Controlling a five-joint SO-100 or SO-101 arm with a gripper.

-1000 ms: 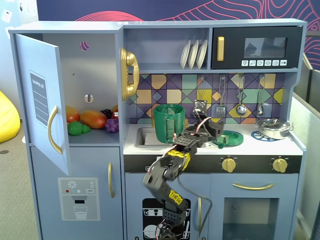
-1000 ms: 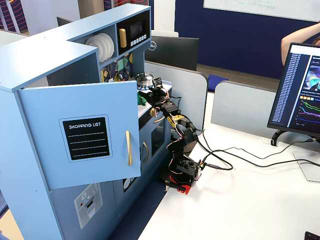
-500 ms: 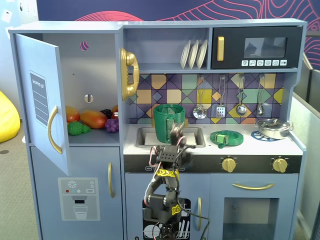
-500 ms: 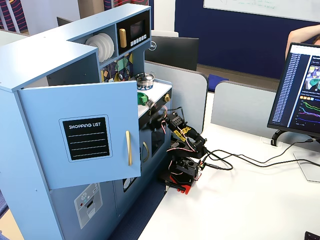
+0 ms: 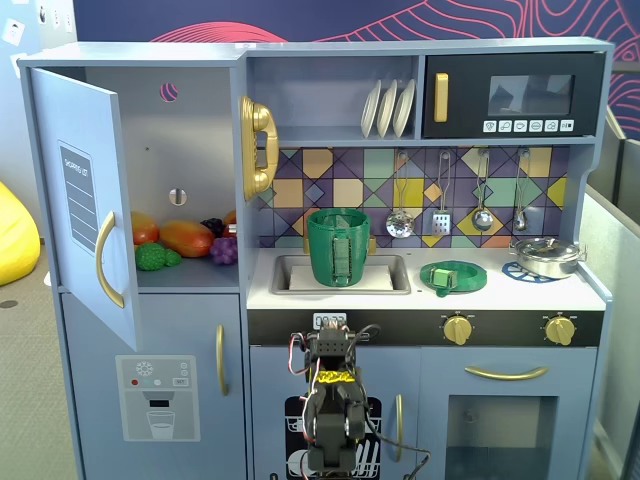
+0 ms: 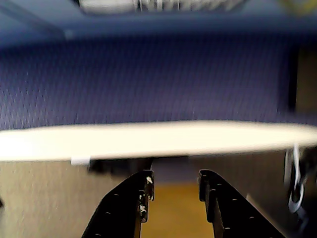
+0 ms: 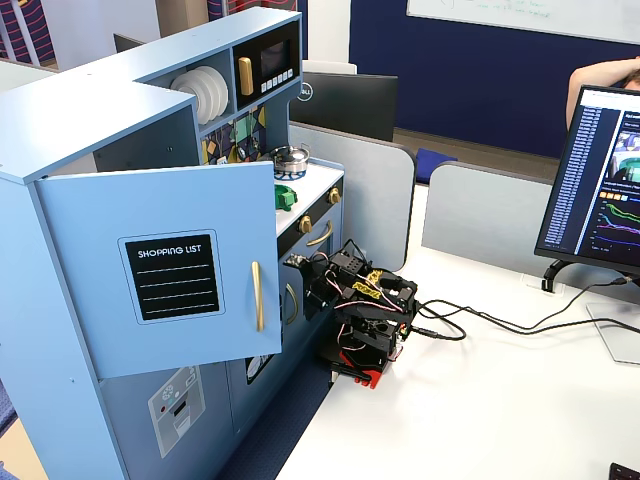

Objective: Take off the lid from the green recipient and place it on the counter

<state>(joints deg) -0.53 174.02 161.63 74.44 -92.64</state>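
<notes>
The green recipient (image 5: 340, 247) stands upright in the sink basin, open at the top, with its strap handle facing the camera. The lid (image 5: 453, 276) lies flat on the white counter (image 5: 560, 292) to the right of the sink, apart from the pot; it also shows in a fixed view (image 7: 287, 196). My gripper (image 6: 176, 181) is open and empty, its black jaws well apart. The arm is folded low in front of the kitchen, below the counter's edge (image 5: 332, 345) (image 7: 305, 268). The pot is hidden behind the open door in the side fixed view.
A silver metal pan (image 5: 545, 256) sits on the right burner. The fridge door (image 5: 85, 200) hangs open at the left, with toy food on the shelf. Utensils hang on the back wall. A monitor (image 7: 600, 180) and cables lie on the desk.
</notes>
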